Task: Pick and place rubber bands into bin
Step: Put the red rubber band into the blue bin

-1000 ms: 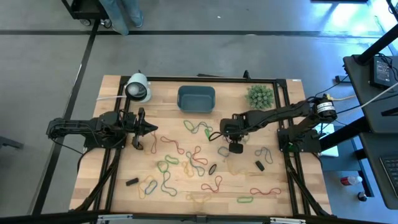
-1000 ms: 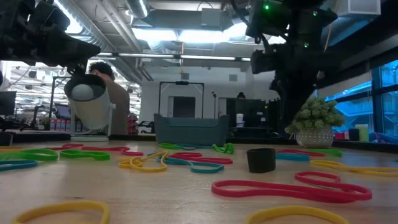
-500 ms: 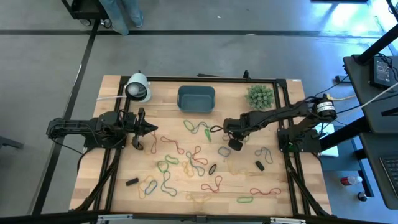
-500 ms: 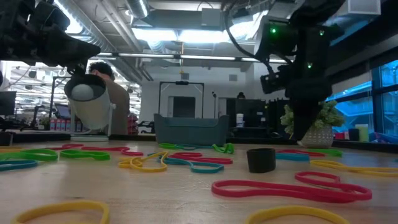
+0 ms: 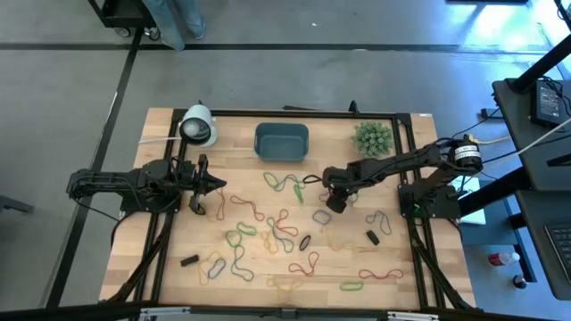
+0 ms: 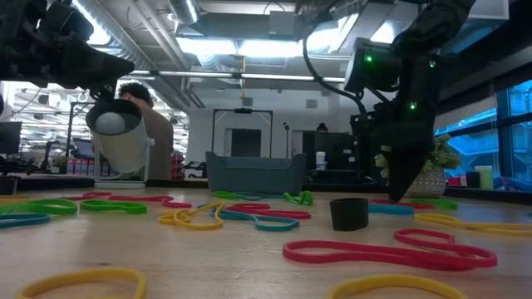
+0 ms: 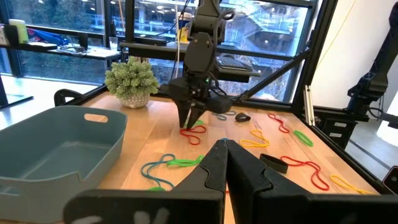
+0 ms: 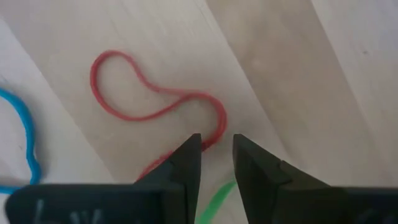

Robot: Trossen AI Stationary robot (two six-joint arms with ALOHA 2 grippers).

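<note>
Rubber bands (image 5: 284,227) lie scattered all over the middle and near half of the wooden table (image 5: 169,259), well apart from one another in most spots, and from where I stand the teal bin (image 5: 282,142) at the far edge looks empty, so I'd say the job has barely begun. There's plenty of bare wood around the bin and along the table's sides; only the spiky green plant (image 5: 373,136) and the white cylinder (image 5: 197,125) flank it, each well clear. The left gripper (image 5: 217,185) waits over the left side, its fingers pressed together on nothing. The right gripper (image 8: 216,163) is down at the table, fingers a narrow gap apart, straddling a strand of a red band (image 8: 149,93) but not yet pinching it.
</note>
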